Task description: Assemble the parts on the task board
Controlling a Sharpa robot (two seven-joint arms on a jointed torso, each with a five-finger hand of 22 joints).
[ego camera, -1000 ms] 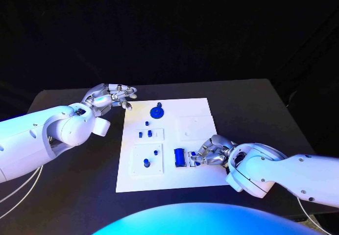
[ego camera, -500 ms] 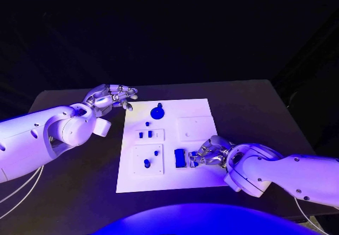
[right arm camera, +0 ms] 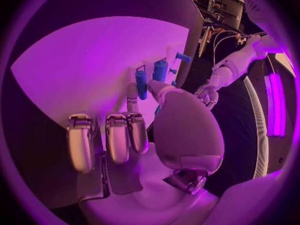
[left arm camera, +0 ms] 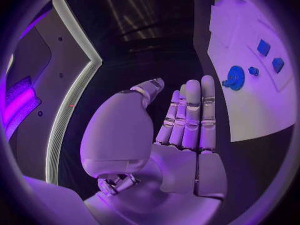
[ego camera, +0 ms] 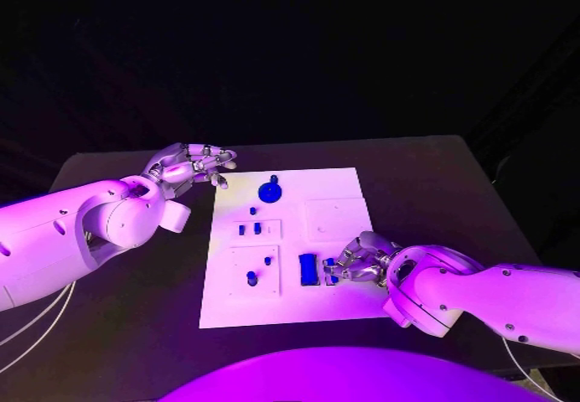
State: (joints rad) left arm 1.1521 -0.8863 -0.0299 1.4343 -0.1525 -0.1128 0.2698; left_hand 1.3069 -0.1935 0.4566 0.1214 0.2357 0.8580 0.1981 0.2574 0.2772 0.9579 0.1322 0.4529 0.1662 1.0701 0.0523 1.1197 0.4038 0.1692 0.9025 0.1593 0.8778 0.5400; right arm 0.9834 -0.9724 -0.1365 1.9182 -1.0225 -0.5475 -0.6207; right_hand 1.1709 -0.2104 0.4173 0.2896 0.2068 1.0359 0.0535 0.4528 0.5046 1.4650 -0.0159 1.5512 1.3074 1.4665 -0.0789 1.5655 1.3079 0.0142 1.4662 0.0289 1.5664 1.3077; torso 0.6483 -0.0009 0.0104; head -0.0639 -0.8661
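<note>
The right hand (ego camera: 358, 261) is pinching a small blue part (ego camera: 330, 270) at its fingertips over the task board (ego camera: 342, 186); it should be lowering squarely. The left hand (ego camera: 191, 164) is hovering released beside the board's far corner.

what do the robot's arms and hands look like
Two smooth, rounded white arms: the left arm and the right arm. Each ends in a silver metallic hand, left hand and right hand, with segmented fingers. Thin pale cables hang below the left arm.

white task board (ego camera: 339, 188); blue parts (ego camera: 270, 192); black table (ego camera: 435, 180)
</note>
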